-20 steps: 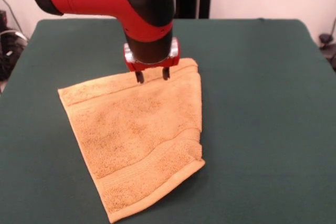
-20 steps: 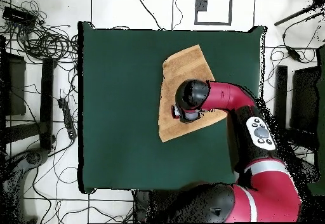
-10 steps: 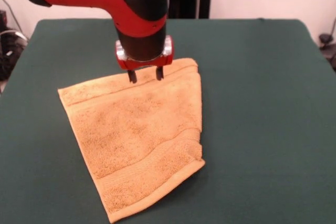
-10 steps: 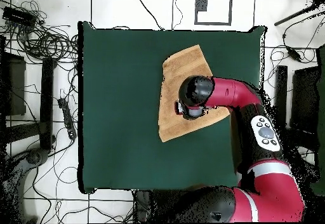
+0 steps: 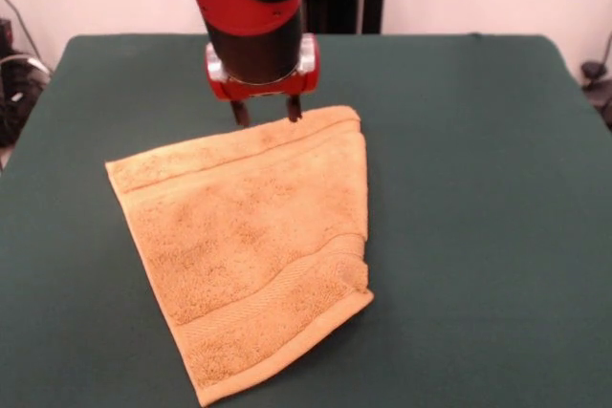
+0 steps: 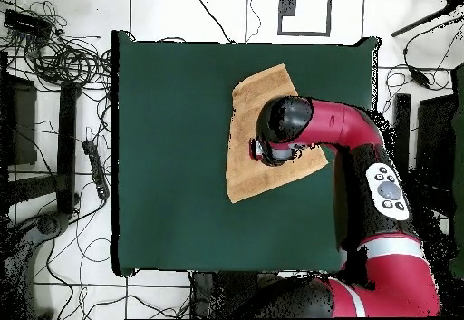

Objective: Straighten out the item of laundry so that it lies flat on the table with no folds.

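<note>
From my remote station I record the towel (image 5: 251, 236) lying left of centre on the green felt surface (image 5: 478, 188), a soft, light, fluffy terry trapezoid whose right side is doubled over into a thick fold. The gripper (image 5: 264, 110) hangs over its far edge, fingers (image 5: 239, 114) fully parted and holding nothing. I judge it limp and clingy on felt, best pinched at the folded right edge's near corner.

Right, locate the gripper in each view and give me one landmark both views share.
Front view: gripper, open, top centre, just above the towel's far edge.
Overhead view: gripper hidden beneath the arm's black wrist, right of centre.
Shared landmark: the orange towel on the green table.
</note>
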Robot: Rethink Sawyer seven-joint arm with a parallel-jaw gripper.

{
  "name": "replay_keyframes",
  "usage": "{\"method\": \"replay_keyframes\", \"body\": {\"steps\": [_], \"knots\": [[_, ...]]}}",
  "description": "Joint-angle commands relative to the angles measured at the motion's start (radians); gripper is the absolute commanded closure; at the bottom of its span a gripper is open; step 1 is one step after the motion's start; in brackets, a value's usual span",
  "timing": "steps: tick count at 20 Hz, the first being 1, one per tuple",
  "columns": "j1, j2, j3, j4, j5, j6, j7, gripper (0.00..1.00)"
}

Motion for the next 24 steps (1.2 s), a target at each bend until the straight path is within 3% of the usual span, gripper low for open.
{"method": "replay_keyframes", "body": {"steps": [1,14,24], "knots": [[0.074,0.048,0.025,-0.053,0.058,0.059,0.167,0.0],[0.201,0.284,-0.041,-0.382,0.063,0.19,0.265,0.0],[0.246,0.448,-0.058,-0.601,0.091,0.227,0.305,0.0]]}}
